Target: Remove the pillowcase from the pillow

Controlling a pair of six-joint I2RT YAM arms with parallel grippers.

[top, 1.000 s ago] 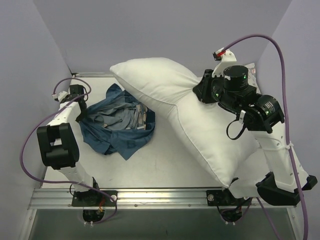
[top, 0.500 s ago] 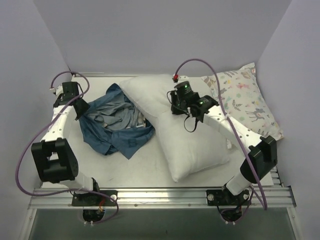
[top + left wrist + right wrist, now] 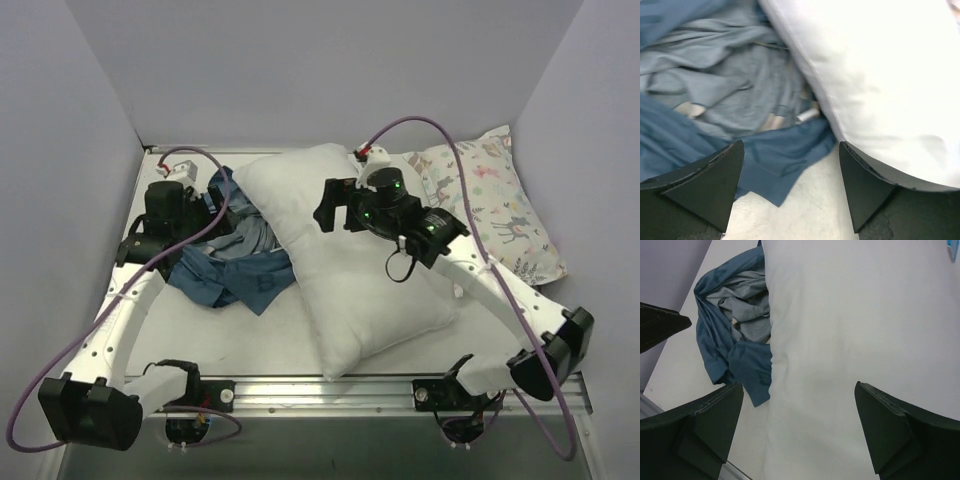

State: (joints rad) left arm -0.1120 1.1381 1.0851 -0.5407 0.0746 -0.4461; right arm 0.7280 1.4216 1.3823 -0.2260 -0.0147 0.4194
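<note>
The plain white pillow [image 3: 365,280] lies flat across the middle of the table, bare. The dark teal-blue pillowcase [image 3: 235,262] sits crumpled in a heap to its left, its edge tucked against the pillow's side. My left gripper [image 3: 212,215] hovers open over the heap. In the left wrist view the pillowcase [image 3: 725,95] and pillow [image 3: 885,75] lie below the empty left gripper [image 3: 792,187]. My right gripper [image 3: 330,210] hangs open above the pillow's upper left part. The right wrist view shows the pillow [image 3: 855,340] under the empty right gripper [image 3: 799,427], with the pillowcase [image 3: 732,347] at its left.
A smaller pillow with a pastel deer-and-leaf print [image 3: 495,205] lies at the back right against the wall. Grey walls close in the left, back and right. A metal rail [image 3: 320,390] runs along the table's near edge.
The right gripper opened and let go of the pillow, which dropped from raised to flat on the table. The left gripper opened and moved right over the pillowcase.
</note>
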